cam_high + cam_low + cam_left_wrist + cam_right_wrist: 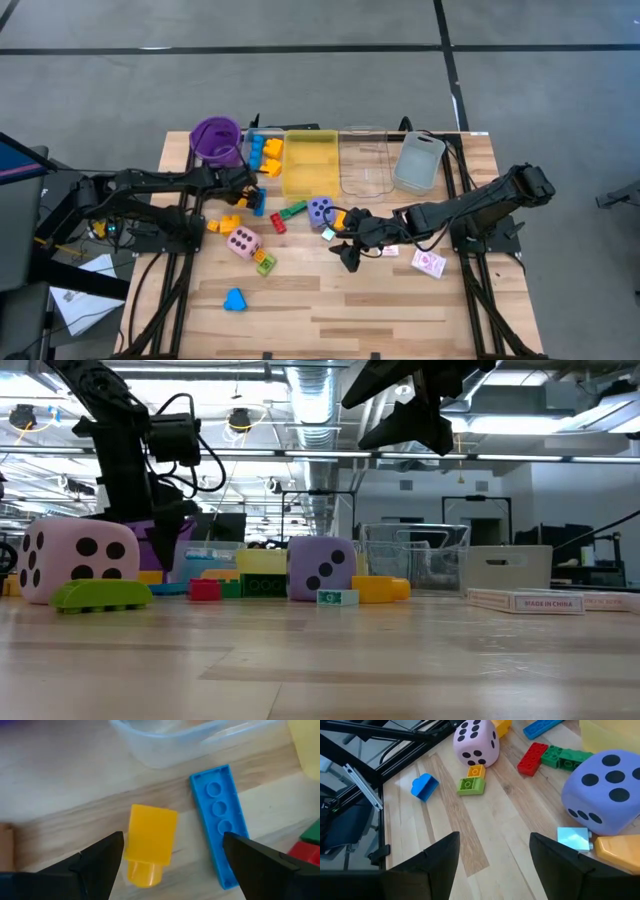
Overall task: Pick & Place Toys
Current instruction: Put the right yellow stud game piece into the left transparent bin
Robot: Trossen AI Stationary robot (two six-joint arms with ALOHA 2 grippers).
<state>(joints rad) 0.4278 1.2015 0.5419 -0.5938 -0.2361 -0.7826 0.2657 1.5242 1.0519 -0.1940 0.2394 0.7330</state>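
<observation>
My left gripper [250,193] hangs open just above the table near the clear tray [165,742], pointing steeply down. A yellow block [150,842] and a flat blue block [220,820] lie on the wood between its fingers, apart from both. My right gripper [345,250] is raised over the table's middle, open with nothing between its fingers [494,840]. Beside it stand the purple die [605,790], a small light-blue piece [572,837] and an orange block [615,851]. The pink die [243,242] rests farther left.
A purple cup [216,138] and clear, yellow [310,162], clear and grey [418,162] trays line the far edge. Red [532,757] and green [567,757] blocks, a green-orange pair [470,785], a blue block [234,299] and cards [428,262] lie scattered.
</observation>
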